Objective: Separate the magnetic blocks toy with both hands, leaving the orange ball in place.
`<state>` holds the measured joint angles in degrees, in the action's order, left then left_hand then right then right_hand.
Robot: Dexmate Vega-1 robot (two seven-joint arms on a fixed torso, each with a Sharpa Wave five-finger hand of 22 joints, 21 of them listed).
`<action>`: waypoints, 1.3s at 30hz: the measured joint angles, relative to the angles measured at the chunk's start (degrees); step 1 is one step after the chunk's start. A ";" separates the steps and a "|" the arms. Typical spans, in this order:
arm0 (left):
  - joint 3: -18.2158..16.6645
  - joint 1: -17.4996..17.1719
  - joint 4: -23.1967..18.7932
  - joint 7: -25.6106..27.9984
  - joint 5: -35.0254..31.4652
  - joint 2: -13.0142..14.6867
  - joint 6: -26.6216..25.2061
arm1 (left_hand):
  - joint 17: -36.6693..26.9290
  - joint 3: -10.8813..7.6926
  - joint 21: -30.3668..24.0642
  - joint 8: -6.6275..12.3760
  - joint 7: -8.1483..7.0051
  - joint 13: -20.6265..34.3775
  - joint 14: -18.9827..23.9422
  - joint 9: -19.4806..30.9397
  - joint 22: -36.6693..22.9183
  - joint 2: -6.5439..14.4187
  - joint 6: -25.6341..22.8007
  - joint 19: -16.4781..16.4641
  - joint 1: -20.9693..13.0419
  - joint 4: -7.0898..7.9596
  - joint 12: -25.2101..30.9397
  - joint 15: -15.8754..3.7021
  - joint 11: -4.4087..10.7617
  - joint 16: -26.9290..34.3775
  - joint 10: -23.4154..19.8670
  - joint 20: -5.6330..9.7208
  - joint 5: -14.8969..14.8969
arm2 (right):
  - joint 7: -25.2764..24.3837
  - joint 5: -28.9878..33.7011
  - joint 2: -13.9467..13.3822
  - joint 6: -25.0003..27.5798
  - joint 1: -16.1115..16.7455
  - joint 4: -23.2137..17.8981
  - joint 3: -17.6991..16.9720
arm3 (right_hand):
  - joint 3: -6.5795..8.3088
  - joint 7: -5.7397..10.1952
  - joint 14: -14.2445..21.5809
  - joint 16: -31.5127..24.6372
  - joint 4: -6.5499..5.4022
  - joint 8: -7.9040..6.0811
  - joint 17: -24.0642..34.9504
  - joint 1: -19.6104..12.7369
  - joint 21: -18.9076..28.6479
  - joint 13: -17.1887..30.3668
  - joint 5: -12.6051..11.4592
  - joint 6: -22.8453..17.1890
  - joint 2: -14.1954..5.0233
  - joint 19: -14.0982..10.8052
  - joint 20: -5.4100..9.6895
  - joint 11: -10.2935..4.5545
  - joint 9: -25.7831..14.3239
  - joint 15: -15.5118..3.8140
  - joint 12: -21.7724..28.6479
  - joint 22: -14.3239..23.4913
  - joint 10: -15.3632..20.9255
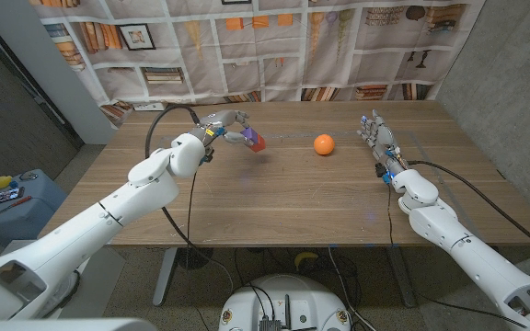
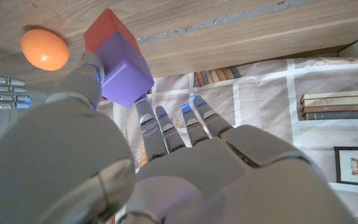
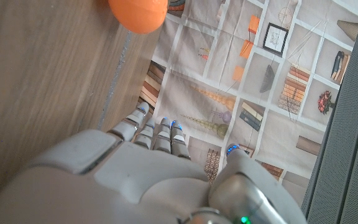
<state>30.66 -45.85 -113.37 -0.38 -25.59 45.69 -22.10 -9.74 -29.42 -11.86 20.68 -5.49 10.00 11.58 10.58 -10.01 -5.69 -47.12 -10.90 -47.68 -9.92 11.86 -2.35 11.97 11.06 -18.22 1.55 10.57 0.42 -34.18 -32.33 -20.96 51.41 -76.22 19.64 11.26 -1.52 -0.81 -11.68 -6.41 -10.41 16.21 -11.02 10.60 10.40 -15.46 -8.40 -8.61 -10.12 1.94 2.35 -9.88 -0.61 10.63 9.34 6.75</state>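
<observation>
A wooden table (image 1: 283,198) with visible plank grain stands on a grey carpeted floor (image 1: 513,198). Behind its far edge hangs a fabric backdrop (image 1: 274,46) printed with white bookshelves, rows of books, small ornaments and a framed picture (image 1: 137,37). A plain grey wall (image 1: 523,83) closes the right side; a grey panel (image 1: 40,69) leans at the left. Low at the left edge stands a blue stool (image 1: 21,202) carrying small coloured objects. Lighting is even and soft, with faint shadows on the table.

orange ball (image 3: 138,14) (right wrist view) cut off at the edge
</observation>
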 measured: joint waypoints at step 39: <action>-3.48 -1.91 6.31 10.78 26.25 -5.23 8.72 | 0.01 0.51 0.26 0.00 0.01 -0.01 -0.22 0.00 0.01 1.26 0.02 0.02 -2.51 -0.16 -0.44 0.21 -0.11 -0.47 -0.51 -0.01 0.05 | -1.31 10.14 -5.38 1.91 -0.83 -3.72 3.33 | 1.55 0.23 0.22 0.00 2.40 -0.21 -0.97 -1.90 0.00 0.01 0.21 -1.25 0.83 -0.32 0.32 -0.62 0.00 -0.22 0.00 0.01 0.62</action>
<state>27.19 -47.75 -107.06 10.40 0.66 40.46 -13.38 -9.73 -28.91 -11.60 20.67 -5.48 10.00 11.36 10.57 -10.00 -4.43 -47.11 -10.89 -50.19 -10.07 11.42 -2.14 11.87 10.59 -18.72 1.54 10.62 -0.89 -24.03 -37.70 -19.04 50.58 -79.95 22.98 12.81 -1.29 -0.59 -11.68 -4.01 -10.62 15.24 -12.92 10.60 10.41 -15.25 -9.64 -7.78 -10.43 2.26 1.73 -9.88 -0.83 10.63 9.35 7.37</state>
